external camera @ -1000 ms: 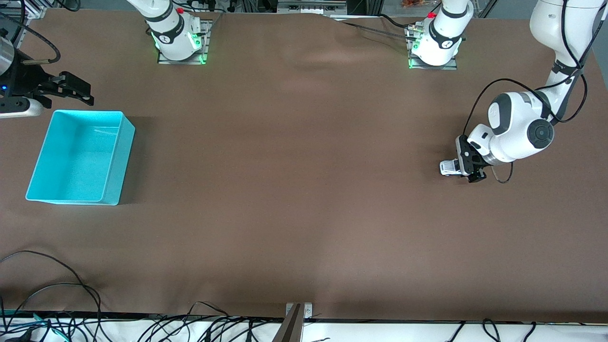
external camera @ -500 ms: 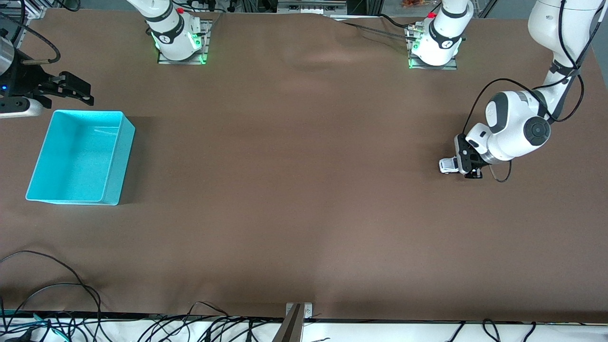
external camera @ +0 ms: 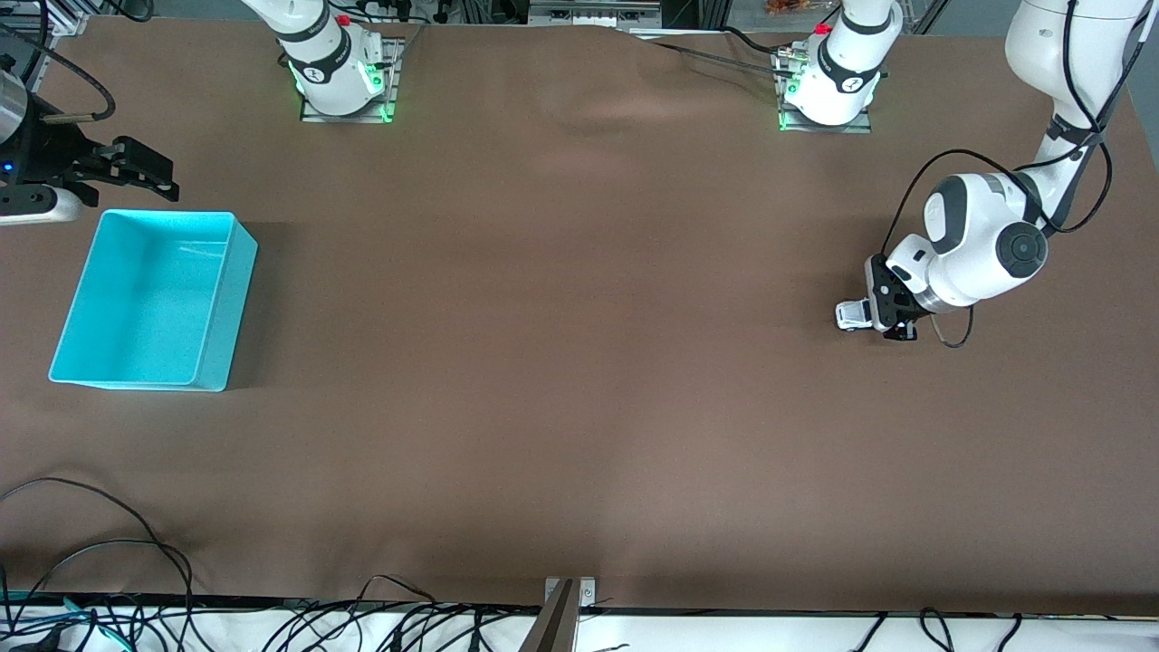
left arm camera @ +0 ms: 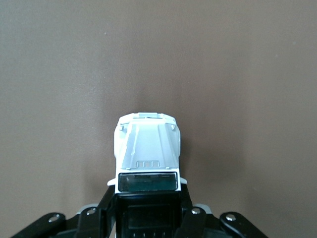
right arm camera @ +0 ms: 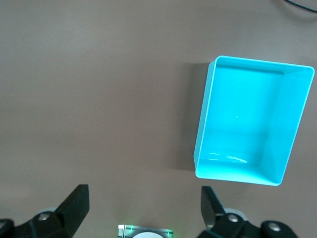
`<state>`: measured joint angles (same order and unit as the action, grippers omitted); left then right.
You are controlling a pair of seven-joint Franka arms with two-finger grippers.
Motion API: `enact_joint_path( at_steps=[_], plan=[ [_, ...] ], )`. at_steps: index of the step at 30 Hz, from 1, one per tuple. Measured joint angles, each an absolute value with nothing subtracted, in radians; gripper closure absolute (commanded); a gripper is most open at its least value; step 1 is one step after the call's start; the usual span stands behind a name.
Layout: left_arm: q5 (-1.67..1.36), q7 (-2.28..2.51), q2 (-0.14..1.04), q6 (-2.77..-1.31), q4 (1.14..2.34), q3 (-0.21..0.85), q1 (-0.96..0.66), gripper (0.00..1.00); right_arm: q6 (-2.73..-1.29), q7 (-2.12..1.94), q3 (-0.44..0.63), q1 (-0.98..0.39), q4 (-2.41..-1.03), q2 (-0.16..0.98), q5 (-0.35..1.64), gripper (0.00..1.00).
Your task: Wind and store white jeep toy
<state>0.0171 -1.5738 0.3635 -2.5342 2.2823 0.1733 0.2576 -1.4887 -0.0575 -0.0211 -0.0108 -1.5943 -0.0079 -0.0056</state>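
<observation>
The white jeep toy (external camera: 849, 315) stands on the brown table cloth toward the left arm's end of the table. In the left wrist view its white hood (left arm camera: 147, 146) sticks out ahead of the fingers, and its dark window strip shows at them. My left gripper (external camera: 892, 312) (left arm camera: 147, 210) is shut on the jeep's cabin, low at the table. My right gripper (external camera: 145, 172) (right arm camera: 143, 203) hangs open and holds nothing, over the cloth beside the turquoise bin (external camera: 226, 308) (right arm camera: 204, 119), where that arm waits.
The turquoise bin holds nothing and sits at the right arm's end of the table. Both arm bases (external camera: 340, 81) (external camera: 828, 86) are bolted along the table edge farthest from the front camera. Cables (external camera: 109, 580) lie along the edge nearest to it.
The left gripper's fingers have closed onto the jeep, and the hand with the toy has shifted slightly. The right arm and the bin have not moved.
</observation>
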Motion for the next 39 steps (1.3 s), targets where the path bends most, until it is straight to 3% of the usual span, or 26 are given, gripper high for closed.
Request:
enact_joint_path(
  at_steps=[20,39],
  plan=[
    [0.017,-1.748,0.373,-2.530,2.269,0.164,0.369,1.00,-1.489,-0.057,-0.021,-0.011,-1.594,-0.008,-0.006,0.00],
    [0.017,-1.951,0.422,-2.506,2.178,0.042,0.406,1.00,-1.489,-0.057,-0.021,-0.011,-1.594,-0.008,-0.006,0.00]
  ],
)
